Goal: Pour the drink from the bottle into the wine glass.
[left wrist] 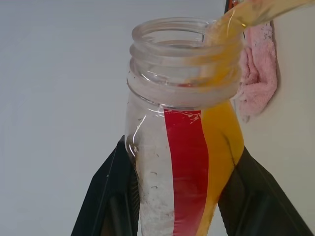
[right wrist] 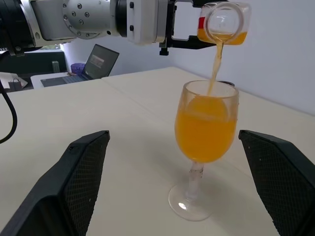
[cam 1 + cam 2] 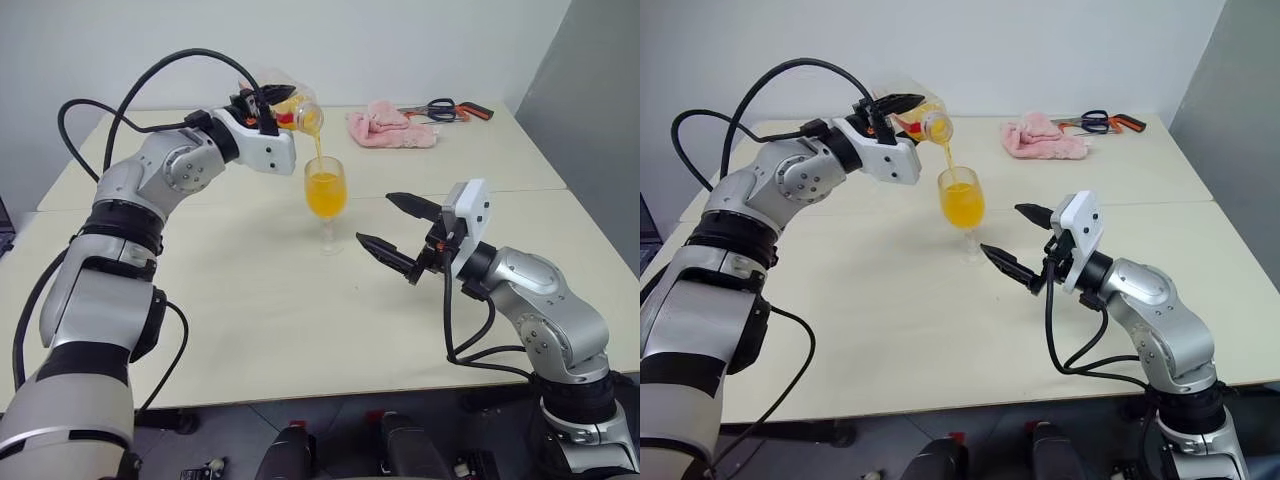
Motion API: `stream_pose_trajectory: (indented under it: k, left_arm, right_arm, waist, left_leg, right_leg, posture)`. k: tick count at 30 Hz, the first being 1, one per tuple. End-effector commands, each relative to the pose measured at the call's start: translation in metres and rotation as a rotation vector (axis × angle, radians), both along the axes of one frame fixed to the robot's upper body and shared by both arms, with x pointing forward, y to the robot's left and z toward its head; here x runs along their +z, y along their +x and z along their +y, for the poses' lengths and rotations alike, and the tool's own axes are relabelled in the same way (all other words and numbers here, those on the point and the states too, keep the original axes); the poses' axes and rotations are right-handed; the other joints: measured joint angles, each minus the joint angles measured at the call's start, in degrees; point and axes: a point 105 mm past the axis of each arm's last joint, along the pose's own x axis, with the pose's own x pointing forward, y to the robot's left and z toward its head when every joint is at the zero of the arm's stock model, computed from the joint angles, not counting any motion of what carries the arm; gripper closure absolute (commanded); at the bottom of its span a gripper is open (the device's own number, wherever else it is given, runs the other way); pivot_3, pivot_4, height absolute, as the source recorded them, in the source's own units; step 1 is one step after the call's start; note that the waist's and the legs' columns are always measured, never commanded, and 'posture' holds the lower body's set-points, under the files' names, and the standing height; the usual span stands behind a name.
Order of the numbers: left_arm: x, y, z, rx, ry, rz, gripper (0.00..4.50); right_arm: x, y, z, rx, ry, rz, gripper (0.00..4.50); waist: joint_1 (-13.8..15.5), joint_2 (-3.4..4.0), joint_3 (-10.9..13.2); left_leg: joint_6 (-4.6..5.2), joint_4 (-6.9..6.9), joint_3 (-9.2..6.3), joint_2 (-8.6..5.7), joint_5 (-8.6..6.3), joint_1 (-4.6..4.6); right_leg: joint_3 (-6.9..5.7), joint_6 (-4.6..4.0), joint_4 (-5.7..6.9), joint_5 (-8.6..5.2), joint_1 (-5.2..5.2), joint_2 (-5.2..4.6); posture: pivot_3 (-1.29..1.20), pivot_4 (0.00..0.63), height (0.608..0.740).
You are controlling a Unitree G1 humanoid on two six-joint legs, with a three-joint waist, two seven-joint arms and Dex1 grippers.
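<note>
The bottle [image 3: 292,108] is clear plastic with a red stripe down its side, threaded neck uncapped, lying tipped over in the left pincer [image 3: 262,101], which is clamped on its body. A thin stream of translucent orange drink [image 2: 215,66] falls from its mouth into the wine glass [image 3: 326,200] standing on the pale worktop [image 3: 250,300] just below that pincer. The glass has a rounded bowl, mostly full, a thin stem and a flat round foot. The right pincer [image 3: 399,232] sits just beside the glass, black fingers wide apart, gripping nothing. No readable writing anywhere.
</note>
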Motion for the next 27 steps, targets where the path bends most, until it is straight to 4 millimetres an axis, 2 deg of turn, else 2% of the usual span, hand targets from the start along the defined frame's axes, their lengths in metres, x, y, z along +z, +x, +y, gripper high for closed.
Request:
stream_pose_trajectory:
  k: [1, 9, 12, 18, 24, 27]
  left_arm:
    - [0.014, -0.001, 0.004, -0.002, -0.111, -0.002, 2.84]
    - [0.007, 0.001, 0.000, -0.036, -0.278, 0.127, 2.84]
    - [0.009, 0.006, 0.008, -0.032, -0.470, 0.215, 2.84]
    - [0.008, 0.013, 0.040, 0.030, -0.785, 0.339, 2.84]
    - [-0.023, 0.008, 0.091, 0.157, -1.082, 0.455, 2.84]
    - [-0.040, 0.000, 0.109, 0.208, -1.210, 0.507, 2.84]
  right_arm:
    - [0.012, -0.010, 0.005, 0.036, 0.016, -0.056, 0.00]
    - [0.012, -0.010, 0.008, 0.050, 0.011, -0.061, 0.00]
    - [0.012, -0.012, 0.010, 0.065, 0.004, -0.063, 0.00]
    - [0.006, -0.020, 0.015, 0.146, -0.063, -0.039, 0.00]
    - [0.000, -0.022, 0.025, 0.223, -0.136, -0.014, 0.00]
    - [-0.005, -0.018, 0.031, 0.227, -0.171, -0.001, 0.00]
  waist:
    - [0.0, 0.00, 0.0]
    - [0.0, 0.00, 0.0]
    - [0.0, 0.00, 0.0]
    - [-0.4, 0.00, 0.0]
    - [-0.6, 0.00, 0.0]
    - [-0.5, 0.00, 0.0]
  left_leg:
    - [0.00, 0.00, 0.00, 0.00, 0.00, 0.00]
    - [0.00, 0.01, -0.01, 0.00, 0.00, 0.00]
    - [0.00, 0.01, -0.02, 0.01, 0.00, 0.00]
    - [0.00, 0.03, -0.03, 0.04, 0.00, 0.00]
    - [-0.07, 0.02, 0.00, 0.10, 0.04, 0.06]
    - [-0.13, 0.02, -0.05, 0.14, 0.07, 0.06]
  right_leg:
    - [0.00, 0.00, 0.00, 0.00, 0.00, 0.00]
    - [0.00, 0.00, 0.00, 0.00, 0.00, -0.01]
    - [0.00, 0.00, 0.00, 0.00, 0.00, -0.01]
    - [-0.01, 0.00, -0.01, 0.00, 0.00, -0.01]
    - [0.07, 0.00, 0.01, 0.00, 0.00, -0.04]
    - [0.05, -0.01, 0.02, 0.00, 0.00, -0.09]
  posture:
    - [0.00, 0.150, 0.740]
    - [0.00, 0.150, 0.740]
    - [0.00, 0.150, 0.740]
    - [0.00, 0.150, 0.740]
    - [0.00, 0.150, 0.740]
    - [0.00, 0.150, 0.740]
